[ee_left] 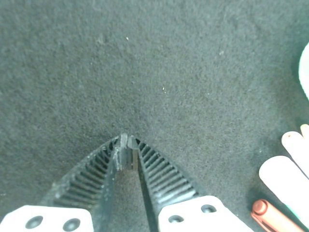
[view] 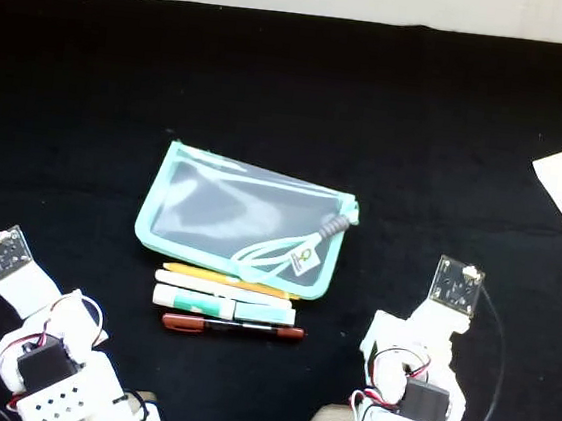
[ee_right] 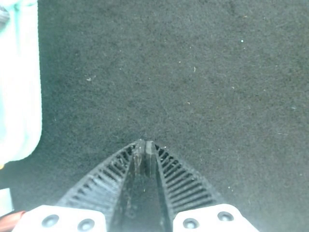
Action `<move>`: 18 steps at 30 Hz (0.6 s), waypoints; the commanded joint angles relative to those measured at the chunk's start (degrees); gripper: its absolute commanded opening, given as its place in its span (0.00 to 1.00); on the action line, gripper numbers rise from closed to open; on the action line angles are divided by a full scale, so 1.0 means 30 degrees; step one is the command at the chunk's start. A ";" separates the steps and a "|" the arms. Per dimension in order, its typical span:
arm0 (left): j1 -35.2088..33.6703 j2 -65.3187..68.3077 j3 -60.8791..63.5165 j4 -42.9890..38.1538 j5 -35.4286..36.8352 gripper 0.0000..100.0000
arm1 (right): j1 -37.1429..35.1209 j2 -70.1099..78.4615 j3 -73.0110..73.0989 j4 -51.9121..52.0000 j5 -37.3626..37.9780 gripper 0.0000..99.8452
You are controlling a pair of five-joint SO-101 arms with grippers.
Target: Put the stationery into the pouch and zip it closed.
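The black desk [view: 91, 100] carries a clear, mint-edged pouch [view: 231, 210] at its middle, lying flat and seemingly empty. The stationery [view: 226, 300] lies in a row just beside it, toward the desk's near edge, with the brown pen [view: 231, 327] nearest that edge.

In the left wrist view, the left gripper [ee_left: 126, 145] hangs over bare cloth, jaws together on nothing, with the pen's end close by.

In the right wrist view, the right gripper [ee_right: 145, 147] is likewise closed and empty, near the pouch.

Nothing is packed yet, so filling and zipping both remain.
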 commanded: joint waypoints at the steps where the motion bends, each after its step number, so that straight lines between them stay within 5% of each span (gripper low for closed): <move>1: 0.0015 0.0103 0.0278 0.0264 0.0088 0.01 | -0.0396 -0.0161 0.2447 -0.0015 -0.0117 0.02; 9: 0.5084 0.0073 -0.0073 -0.0850 0.0029 0.02 | -0.3179 -0.0161 0.2418 -0.3150 -0.0059 0.03; 12: 0.5231 0.0161 -0.2330 -0.0850 0.0029 0.10 | -0.3941 -0.0132 0.1832 -0.4791 0.0088 0.07; 18: 0.5231 0.0220 -0.8777 0.2432 0.0029 0.19 | -0.4733 -0.0044 -0.3150 -0.0571 0.2989 0.18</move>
